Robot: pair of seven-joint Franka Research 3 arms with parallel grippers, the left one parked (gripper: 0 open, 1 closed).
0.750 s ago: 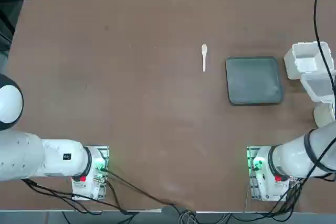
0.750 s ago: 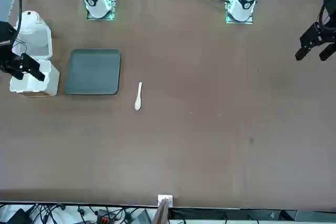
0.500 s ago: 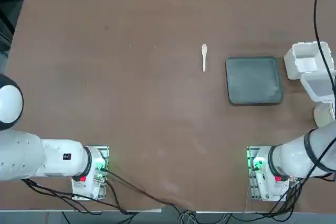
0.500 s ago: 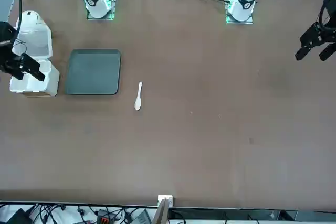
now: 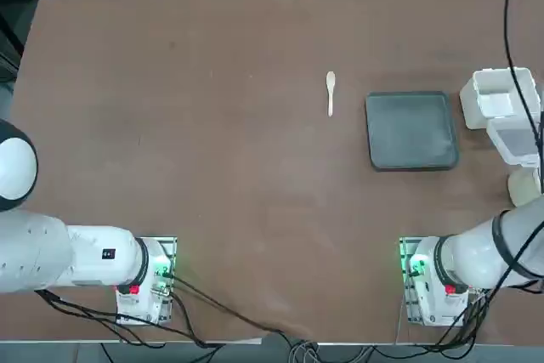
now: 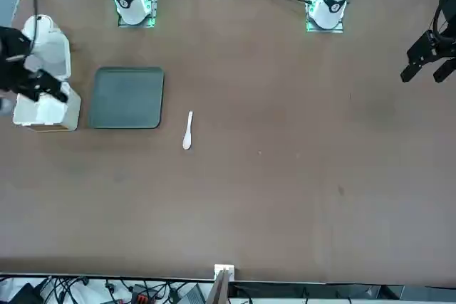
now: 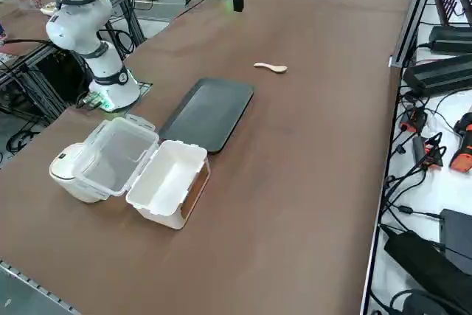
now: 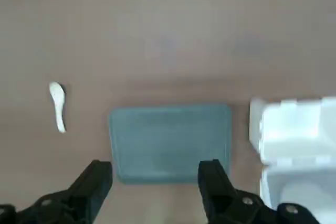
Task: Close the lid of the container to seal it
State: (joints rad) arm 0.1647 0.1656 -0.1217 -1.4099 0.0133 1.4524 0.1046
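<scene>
A: From above first, please. Where to find the container (image 5: 489, 112)?
B: Near the right edge of the desk (image 5: 255, 159), with its open side up. See also the lid (image 5: 510, 135), folded out toward the robot's side of the desk, so not closed. Just beyond it, the off-white cup (image 5: 524, 186), partly under the lid. A black cable (image 5: 512, 57) in the view too, across the container. Then the dark grey tray (image 5: 412, 130) beside the container, and well apart, the white spoon (image 5: 331, 91).
A: And from the front?
B: See the right tool (image 6: 65, 96) at the left of the picture, in front of part of the container and the lid. From this view, cannot say how high above them.
A: Now from the right side, please.
B: Can see well the hinged edge between container and lid. Look also at the lid, with its inner face up and its outer part over the cup.
A: And by the wrist, in what state the tool?
B: Open, with the two fingers (image 8: 94, 179) wide apart and nothing gripped. Beyond the fingertips, the tray. To one side of the tray, the spoon; to the other, the container and the lid, still joined together.
</scene>
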